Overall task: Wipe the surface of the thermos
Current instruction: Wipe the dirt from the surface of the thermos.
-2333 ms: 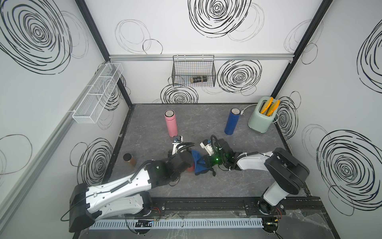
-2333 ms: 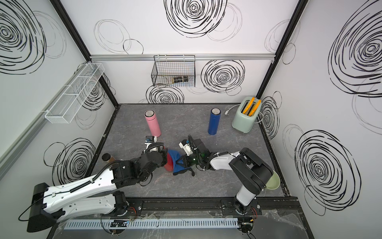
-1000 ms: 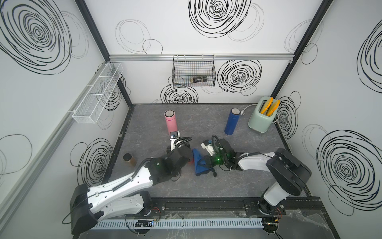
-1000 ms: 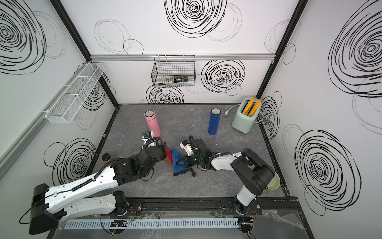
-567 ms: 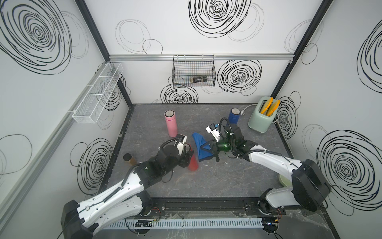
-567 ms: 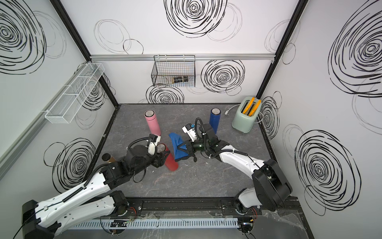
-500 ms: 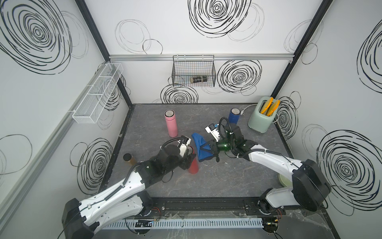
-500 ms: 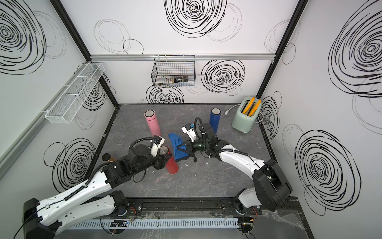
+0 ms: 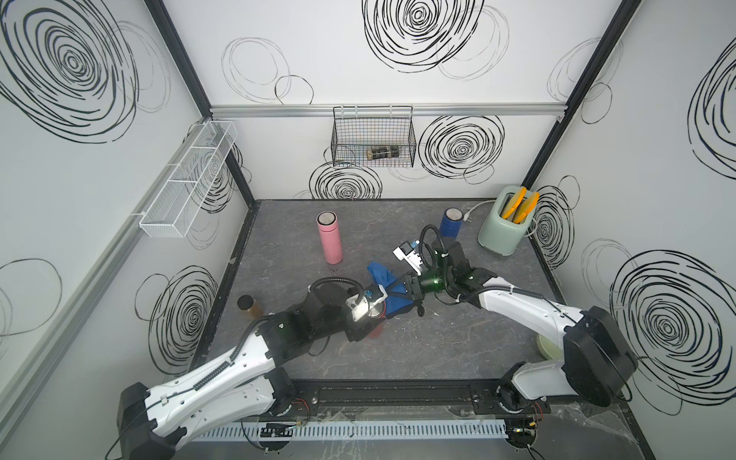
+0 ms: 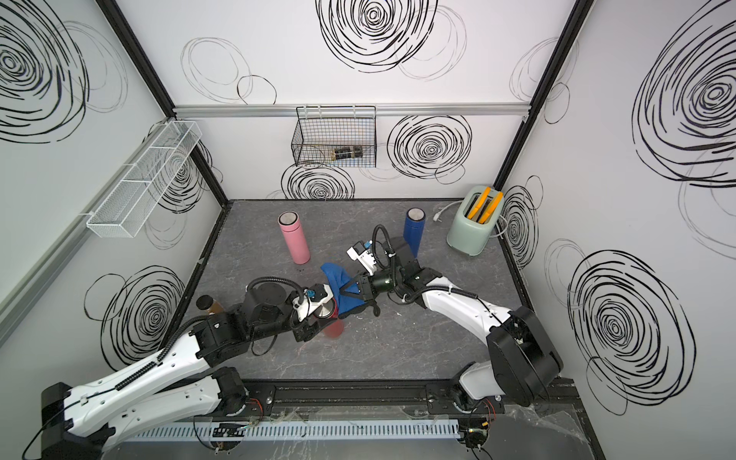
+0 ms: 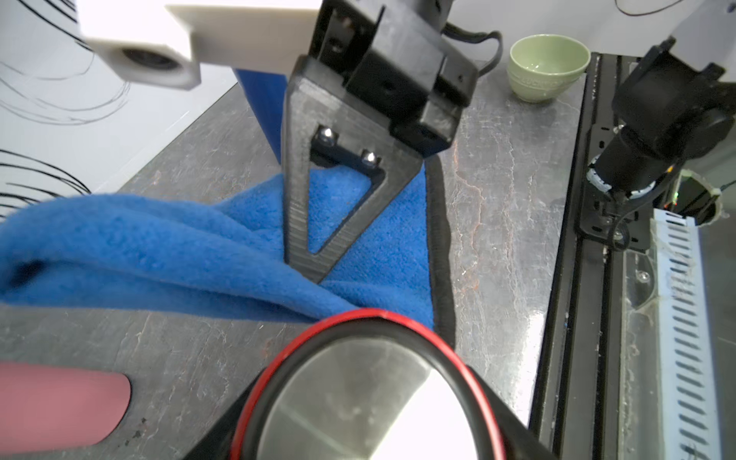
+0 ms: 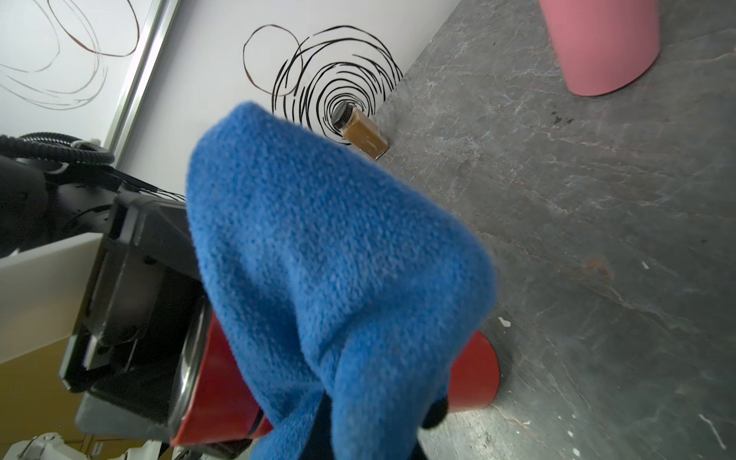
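Observation:
The red thermos (image 9: 376,331) with a steel lid (image 11: 358,398) is near the middle of the table, its base at the tabletop. My left gripper (image 9: 365,318) is shut around its upper body, with a dark jaw on each side of it in the left wrist view. A blue cloth (image 9: 392,296) is pinched in my right gripper (image 9: 388,290), which is shut on it. The cloth (image 12: 318,259) drapes over the thermos (image 12: 215,390) and lies against its side. In the right wrist view the cloth hides the fingertips. The cloth (image 10: 338,286) and thermos (image 10: 333,328) show in both top views.
A pink thermos (image 9: 329,239) stands at the back left and a blue one (image 9: 451,223) at the back right, next to a green toaster (image 9: 504,229). A brown jar (image 9: 249,306) stands by the left wall. A green bowl (image 11: 547,65) sits at the front right, and a wire basket (image 9: 374,139) hangs on the back wall.
Over the last second the right gripper carried the cloth away from the front edge toward the table's middle, and the left arm brought the thermos toward the front. In the last half second the left gripper moved toward the front and tilted the thermos.

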### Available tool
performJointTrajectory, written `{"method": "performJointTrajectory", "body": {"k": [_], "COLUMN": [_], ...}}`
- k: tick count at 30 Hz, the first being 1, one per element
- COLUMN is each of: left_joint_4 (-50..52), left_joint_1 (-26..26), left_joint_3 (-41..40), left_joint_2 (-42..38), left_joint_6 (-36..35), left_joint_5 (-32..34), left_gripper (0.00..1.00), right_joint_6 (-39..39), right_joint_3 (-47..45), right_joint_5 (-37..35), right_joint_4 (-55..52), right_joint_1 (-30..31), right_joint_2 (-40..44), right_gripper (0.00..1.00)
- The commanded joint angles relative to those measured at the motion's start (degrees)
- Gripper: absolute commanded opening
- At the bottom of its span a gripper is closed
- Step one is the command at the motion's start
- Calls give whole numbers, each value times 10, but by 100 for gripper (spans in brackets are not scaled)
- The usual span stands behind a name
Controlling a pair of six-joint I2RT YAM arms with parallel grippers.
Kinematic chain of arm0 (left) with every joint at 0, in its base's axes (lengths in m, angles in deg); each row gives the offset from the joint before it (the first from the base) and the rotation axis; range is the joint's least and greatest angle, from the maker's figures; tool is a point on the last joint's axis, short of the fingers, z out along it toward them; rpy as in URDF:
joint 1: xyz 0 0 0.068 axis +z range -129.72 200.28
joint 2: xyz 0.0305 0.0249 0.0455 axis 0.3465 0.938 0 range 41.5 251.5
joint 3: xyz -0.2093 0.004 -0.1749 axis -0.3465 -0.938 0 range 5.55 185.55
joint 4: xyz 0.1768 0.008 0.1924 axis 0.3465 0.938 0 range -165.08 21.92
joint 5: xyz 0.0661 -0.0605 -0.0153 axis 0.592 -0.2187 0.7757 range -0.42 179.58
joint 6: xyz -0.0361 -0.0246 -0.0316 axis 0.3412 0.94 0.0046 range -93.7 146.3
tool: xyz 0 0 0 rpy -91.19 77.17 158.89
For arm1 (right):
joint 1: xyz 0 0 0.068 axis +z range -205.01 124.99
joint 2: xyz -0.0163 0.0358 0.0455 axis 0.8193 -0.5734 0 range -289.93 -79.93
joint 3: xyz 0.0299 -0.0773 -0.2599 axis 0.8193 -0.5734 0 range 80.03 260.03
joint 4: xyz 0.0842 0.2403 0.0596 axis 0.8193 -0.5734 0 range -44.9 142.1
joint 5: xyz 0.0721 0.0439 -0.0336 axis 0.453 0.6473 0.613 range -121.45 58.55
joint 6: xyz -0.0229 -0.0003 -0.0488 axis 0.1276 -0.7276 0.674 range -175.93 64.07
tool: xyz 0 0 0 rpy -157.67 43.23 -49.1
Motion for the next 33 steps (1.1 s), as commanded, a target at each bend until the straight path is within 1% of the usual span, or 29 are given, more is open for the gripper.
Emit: {"method": "performJointTrajectory", "body": {"k": [1, 6, 9, 11, 13, 16, 19, 22, 25, 28, 33], "left_joint_4": [-47, -33, -19, -10, 2, 27, 45, 55, 59, 65, 59], "left_joint_1": [6, 27, 38, 45, 52, 60, 70, 80, 83, 84, 85], "left_joint_3": [-3, -3, -2, -1, 0, 6, 12, 13, 12, 11, 7], "left_joint_2": [-13, -4, 1, 2, 5, 10, 16, 18, 18, 17, 12], "left_joint_6": [-80, -130, -154, -174, -194, -231, -259, -289, -316, -350, -379], "left_joint_5": [-42, -98, -125, -140, -156, -177, -188, -205, -211, -229, -257], "left_gripper": [0, 0, 0, 0, 0, 0, 0, 0, 0, 0, 0], "right_joint_6": [11, 14, 27, 36, 47, 73, 91, 91, 89, 87, 100], "right_joint_3": [-32, -89, -96, -91, -79, -45, -5, 26, 35, 23, -7], "right_joint_5": [14, -10, -21, -25, -18, -9, 28, 75, 82, 82, 60], "right_joint_4": [27, 89, 98, 89, 71, 17, -29, -41, -38, -20, 20], "right_joint_1": [15, 20, 21, 21, 21, 23, 24, 27, 35, 39, 42], "right_joint_2": [-30, -101, -142, -151, -140, -99, -47, -7, 6, -15, -112], "right_gripper": [0, 0, 0, 0, 0, 0, 0, 0, 0, 0, 0]}}
